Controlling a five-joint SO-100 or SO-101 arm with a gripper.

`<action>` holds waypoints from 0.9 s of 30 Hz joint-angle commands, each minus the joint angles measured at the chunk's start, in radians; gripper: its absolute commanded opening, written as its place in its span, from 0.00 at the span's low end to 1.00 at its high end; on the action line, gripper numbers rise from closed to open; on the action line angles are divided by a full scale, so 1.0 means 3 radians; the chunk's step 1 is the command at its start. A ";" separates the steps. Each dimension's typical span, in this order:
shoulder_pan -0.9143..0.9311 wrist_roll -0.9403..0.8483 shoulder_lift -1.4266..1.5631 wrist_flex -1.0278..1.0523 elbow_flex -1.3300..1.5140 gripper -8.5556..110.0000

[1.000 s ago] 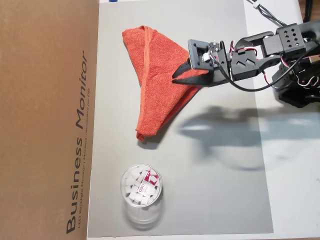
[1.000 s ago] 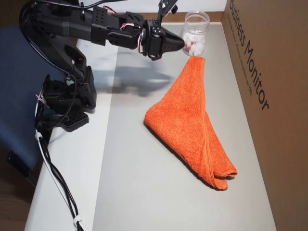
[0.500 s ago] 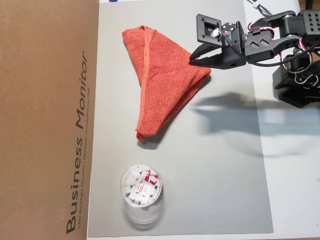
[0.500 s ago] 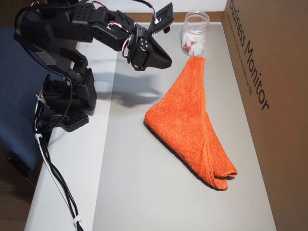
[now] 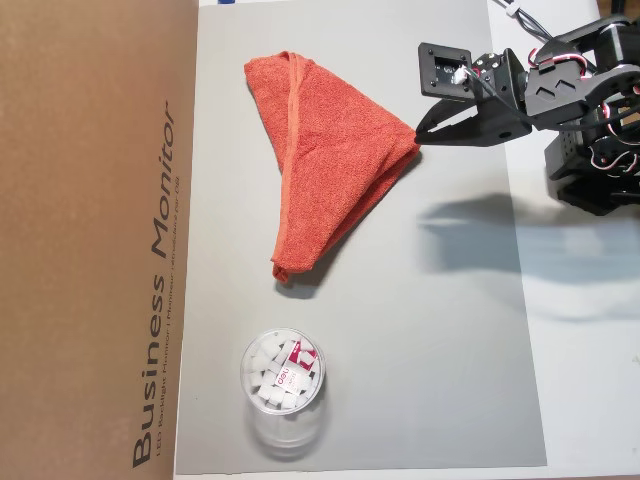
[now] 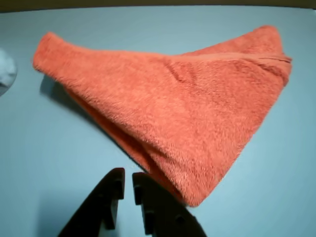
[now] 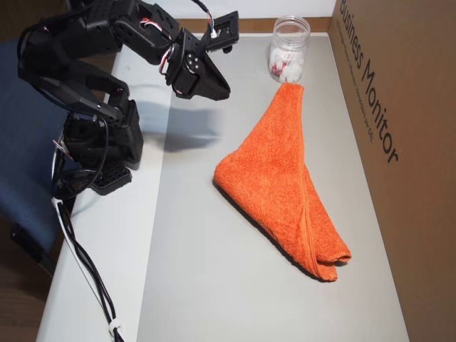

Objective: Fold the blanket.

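The gripper (image 6: 127,183) is seen in the wrist view with its two dark fingers almost together, only a thin slit left between the tips; nothing is held. It is raised off the surface, just beside the nearest corner of the blanket (image 6: 182,113), not touching it as far as can be told. In an overhead view the gripper (image 5: 420,133) is placed at the right-hand point of the blanket (image 5: 325,165), and its shadow is cast on the mat further down. In the other overhead view the gripper (image 7: 225,91) is seen up and to the left of the blanket (image 7: 285,178), clear of the cloth.

The blanket is laid flat on a grey mat (image 5: 430,350), folded into a rough triangle, with a hemmed edge running along one long side toward the narrow tip. Two layers are visible at the folded corner in the wrist view.

The arm's black base (image 7: 100,146) is mounted on the white surface (image 7: 107,271) beside the mat, with cables trailing from it.

A clear plastic cup (image 5: 283,385) holding small white pieces is stood on the mat, apart from the narrow tip of the blanket. A brown cardboard box (image 5: 95,240) printed "Business Monitor" is set along the far side of the mat from the arm.
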 commanded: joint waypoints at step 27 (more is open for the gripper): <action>0.0005 -0.0005 0.1963 0.0092 0.1575 0.07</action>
